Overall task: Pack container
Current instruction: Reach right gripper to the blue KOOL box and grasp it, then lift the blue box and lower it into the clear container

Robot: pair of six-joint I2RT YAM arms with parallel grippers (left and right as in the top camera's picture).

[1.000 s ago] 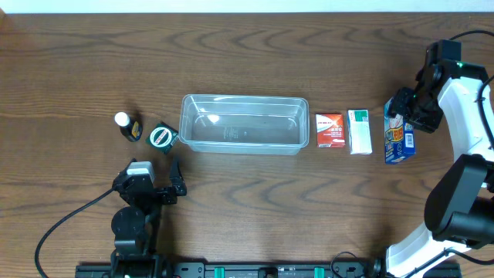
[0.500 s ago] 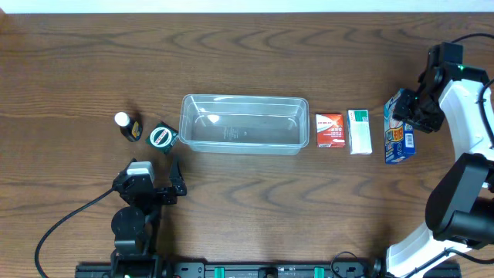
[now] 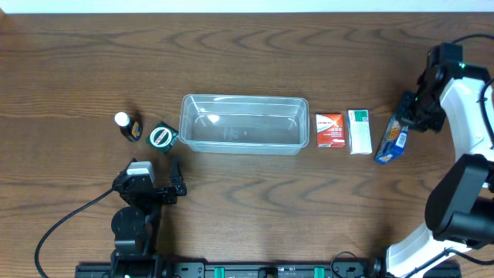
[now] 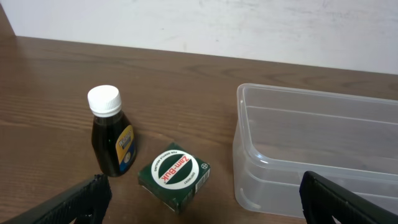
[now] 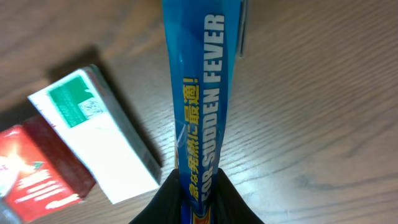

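The clear plastic container (image 3: 245, 123) stands empty at the table's middle; it also shows in the left wrist view (image 4: 323, 149). My right gripper (image 3: 407, 114) is shut on a blue box (image 3: 391, 140), holding it tilted, edge-on between the fingers in the right wrist view (image 5: 200, 93). A white-and-green box (image 3: 359, 131) and a red box (image 3: 330, 130) lie right of the container, also in the right wrist view (image 5: 99, 134), (image 5: 34, 165). A dark bottle (image 3: 127, 126) and a green box (image 3: 162, 137) sit left of it. My left gripper (image 3: 164, 190) is open and empty.
The bottle (image 4: 111, 134) and green box (image 4: 175, 174) lie just ahead of my left fingers. The table's back edge meets a white wall. Bare wood lies in front of the container.
My right gripper closed on the blue box, tilting it and shifting it slightly left. The left arm has not moved.
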